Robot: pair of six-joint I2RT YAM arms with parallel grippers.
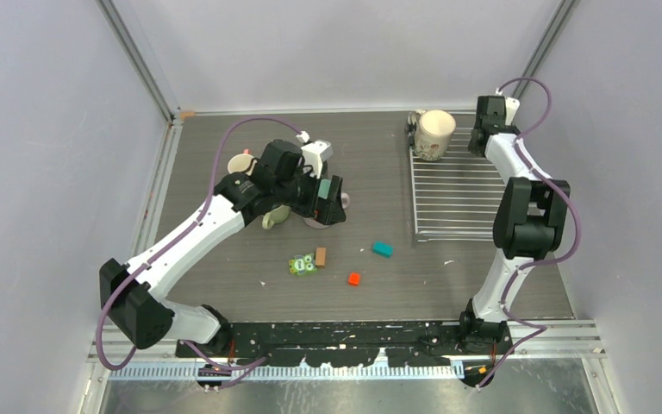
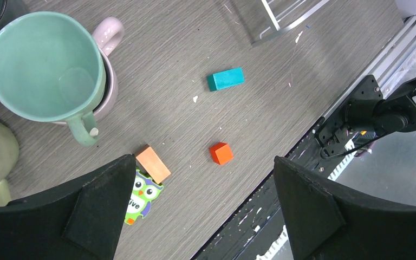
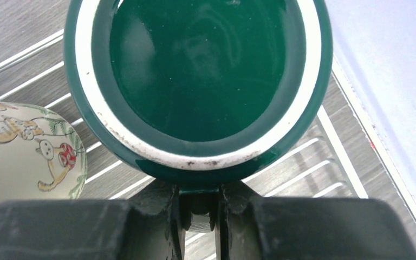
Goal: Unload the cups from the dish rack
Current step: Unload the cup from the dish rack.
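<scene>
Green mug (image 3: pixel 197 76), handle pinched by the right end effector (image 3: pixel 199 211), stands just ahead of it; left end effector (image 2: pixel 203 162) gapes empty.

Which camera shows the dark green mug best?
Right wrist: the dark green mug fills the frame, its white-ringed round end facing the camera. In the top view the right arm hides it; the left wrist view misses it entirely.

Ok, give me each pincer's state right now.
Left pincer: open, holding nothing.
Right pincer: shut on the green cup, at its handle.
</scene>
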